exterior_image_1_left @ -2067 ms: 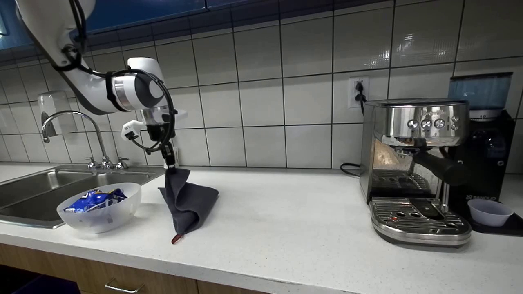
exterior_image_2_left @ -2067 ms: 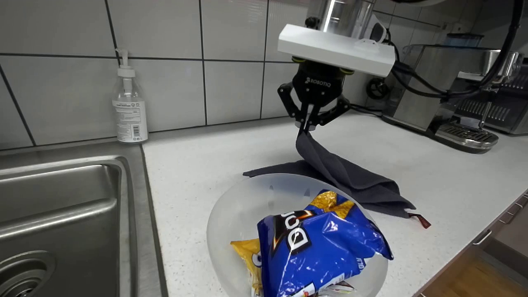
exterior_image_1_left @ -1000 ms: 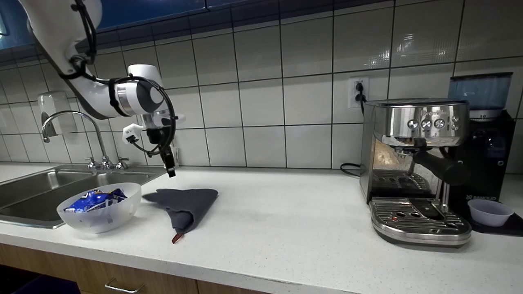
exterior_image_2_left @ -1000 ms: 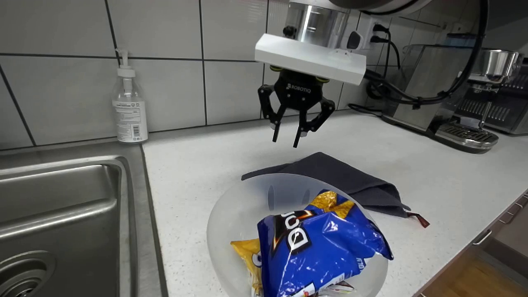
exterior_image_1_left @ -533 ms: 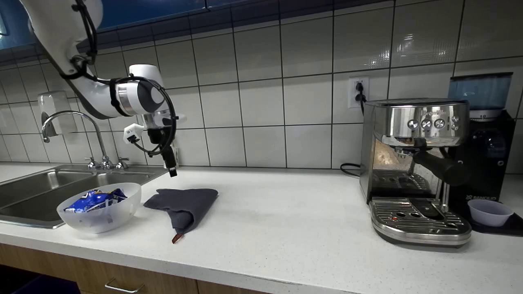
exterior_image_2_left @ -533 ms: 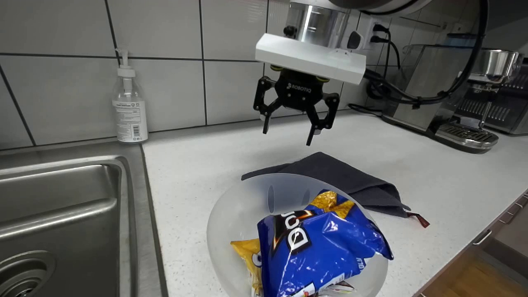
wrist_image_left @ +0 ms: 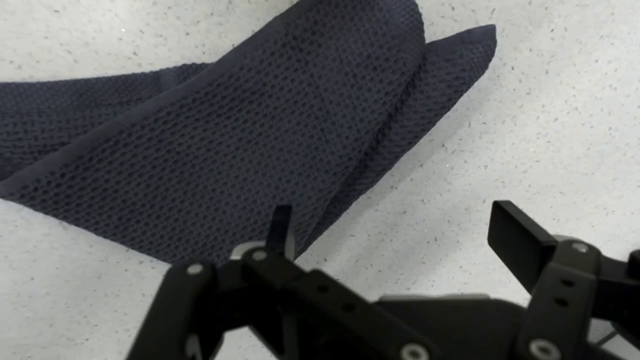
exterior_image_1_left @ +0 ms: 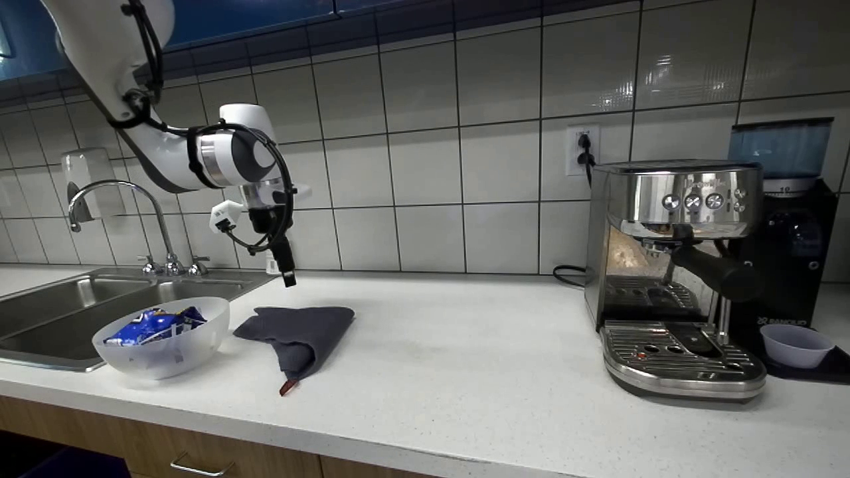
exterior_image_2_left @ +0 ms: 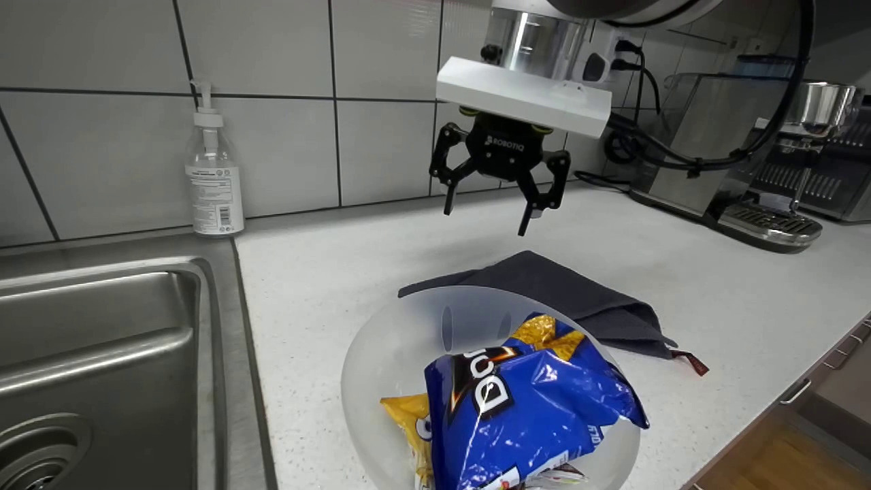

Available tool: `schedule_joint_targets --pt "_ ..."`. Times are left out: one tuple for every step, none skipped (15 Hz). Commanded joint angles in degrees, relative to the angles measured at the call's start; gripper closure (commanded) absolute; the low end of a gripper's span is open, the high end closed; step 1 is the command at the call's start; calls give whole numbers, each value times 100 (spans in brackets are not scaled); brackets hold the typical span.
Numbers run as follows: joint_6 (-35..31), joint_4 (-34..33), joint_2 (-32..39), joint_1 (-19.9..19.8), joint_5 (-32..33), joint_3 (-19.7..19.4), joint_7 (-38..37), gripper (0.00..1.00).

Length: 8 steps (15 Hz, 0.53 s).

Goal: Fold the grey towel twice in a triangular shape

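Observation:
The grey towel (exterior_image_1_left: 312,330) lies folded and uneven on the white counter, its layers overlapping, with a red tag (exterior_image_2_left: 695,363) at its near tip. In an exterior view the frosted bowl hides part of the towel (exterior_image_2_left: 565,286). My gripper (exterior_image_2_left: 485,223) hangs above the counter behind the towel, apart from it, with jaws wide open and nothing between them. From the wrist, the towel (wrist_image_left: 280,135) fills the upper left; one finger (wrist_image_left: 281,225) overlaps its edge in the picture, while the opposite finger (wrist_image_left: 517,240) is over bare counter.
Close beside the towel stands the frosted bowl (exterior_image_1_left: 216,325) with a blue chip bag (exterior_image_2_left: 524,401). A sink (exterior_image_1_left: 86,362) lies beyond the bowl. A soap bottle (exterior_image_2_left: 214,177) stands against the tiles, and an espresso machine (exterior_image_1_left: 677,199) occupies the counter's far end.
About two seconds ago my gripper was shut on a raised towel corner. It has let go, the corner has dropped flat, and the jaws have spread wide. Lately the arm shifted slightly right in both exterior views.

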State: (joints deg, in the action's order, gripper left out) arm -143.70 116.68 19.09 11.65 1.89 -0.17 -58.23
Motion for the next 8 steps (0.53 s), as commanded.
schedule_joint_targets --pt "27 270 -311 -132 -104 -15 157 0" --pt "7 328 -363 -165 -111 -33 190 0" --pt "1 373 -410 -193 -115 -46 218 0" --pt "-9 441 -474 -238 -126 -52 272 0" --pt "-22 506 -535 -282 -132 -60 317 0" --pt "-34 586 -609 -332 -138 -70 375 0" --pt "-37 651 -676 -372 -134 -85 421 0" --pt "-38 729 -751 -428 -156 -97 506 0"
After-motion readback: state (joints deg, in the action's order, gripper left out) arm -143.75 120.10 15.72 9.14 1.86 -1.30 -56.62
